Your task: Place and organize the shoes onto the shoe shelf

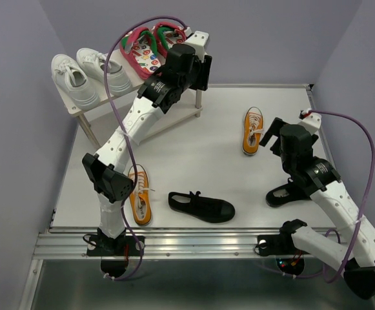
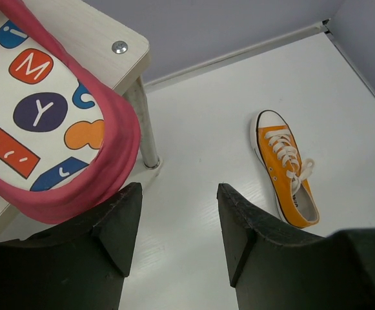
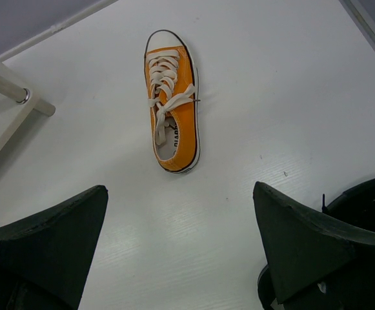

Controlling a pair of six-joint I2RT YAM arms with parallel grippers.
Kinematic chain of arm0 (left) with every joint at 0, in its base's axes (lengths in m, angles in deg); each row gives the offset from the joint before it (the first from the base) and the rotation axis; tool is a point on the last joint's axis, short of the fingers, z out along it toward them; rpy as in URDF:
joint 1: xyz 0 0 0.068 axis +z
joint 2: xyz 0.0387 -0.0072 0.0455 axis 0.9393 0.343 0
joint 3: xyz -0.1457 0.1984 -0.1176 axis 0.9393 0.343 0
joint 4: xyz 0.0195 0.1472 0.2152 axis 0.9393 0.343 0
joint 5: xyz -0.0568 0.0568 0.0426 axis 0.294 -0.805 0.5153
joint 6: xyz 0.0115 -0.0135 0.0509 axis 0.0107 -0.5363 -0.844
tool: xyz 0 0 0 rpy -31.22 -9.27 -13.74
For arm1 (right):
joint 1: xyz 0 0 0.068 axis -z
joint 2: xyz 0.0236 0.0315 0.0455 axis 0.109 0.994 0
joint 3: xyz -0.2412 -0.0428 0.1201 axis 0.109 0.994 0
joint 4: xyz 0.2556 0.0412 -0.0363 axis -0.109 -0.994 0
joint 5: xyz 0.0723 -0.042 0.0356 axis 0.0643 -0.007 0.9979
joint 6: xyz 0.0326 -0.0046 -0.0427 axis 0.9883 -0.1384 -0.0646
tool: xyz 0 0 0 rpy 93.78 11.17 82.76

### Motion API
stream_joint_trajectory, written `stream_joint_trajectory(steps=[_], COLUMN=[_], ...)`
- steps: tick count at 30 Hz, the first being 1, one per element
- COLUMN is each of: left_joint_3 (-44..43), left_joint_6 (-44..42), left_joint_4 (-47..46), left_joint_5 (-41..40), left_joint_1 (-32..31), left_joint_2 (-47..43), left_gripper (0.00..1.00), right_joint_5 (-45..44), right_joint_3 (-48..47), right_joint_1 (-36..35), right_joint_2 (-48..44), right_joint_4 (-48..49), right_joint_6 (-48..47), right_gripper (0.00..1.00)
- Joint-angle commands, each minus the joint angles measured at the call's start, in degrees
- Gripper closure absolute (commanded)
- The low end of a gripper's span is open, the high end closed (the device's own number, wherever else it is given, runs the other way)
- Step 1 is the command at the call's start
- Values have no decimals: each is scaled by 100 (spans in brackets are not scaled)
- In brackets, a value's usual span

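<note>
Lilac walls enclose a white counter [image 1: 206, 123]. At its back left, the shoe shelf [image 2: 97, 32] carries the white sneakers [image 1: 106, 70] and red flip-flops [image 1: 150, 48] on its top board. The left end effector [image 2: 177, 190] hangs partly open and empty beside a flip-flop heel. The right end effector [image 3: 179, 190] gapes wide and empty near one orange sneaker [image 3: 172, 103]. The other orange sneaker [image 1: 139, 194] and both black strap shoes [image 1: 200, 206] lie on the counter.

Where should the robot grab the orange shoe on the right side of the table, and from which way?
Probably across its two long sides, by the heel opening. The orange sneaker stands on its sole, laces up, heel toward the open right gripper. Coming down from above, one finger each side, suits that narrow, stiffer part.
</note>
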Motion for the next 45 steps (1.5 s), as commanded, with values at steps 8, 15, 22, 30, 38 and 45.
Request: stream_joint_trajectory(steps=[8,15,22,30,38,45], left_joint_3=[-868,-605,-448,333,2188,4349], left_joint_6=[-353,-537,-450,-72,419,1981], left_joint_4=[71,-271,-121,-34,809,1171], left_joint_5=[-492,-677,-669,53,-642,-528], left_joint_1=[36,71,89,-305,-1395,-1660], left_joint_2=[540,382,119,-829,-1823,-3140], left_gripper=[39,39,39,37,34,33], right_joint_5=[39,65,83,188,197,197], right_joint_3=[-148,-147,-165,-200,-209,-77], right_joint_1=[8,8,8,8,8,8], right_joint_2=[81,72,63,72,55,-86], right_joint_4=[291,273,264,264,291,335], right_joint_6=[29,38,55,64,-6,-6], right_gripper=[0,0,0,0,0,0])
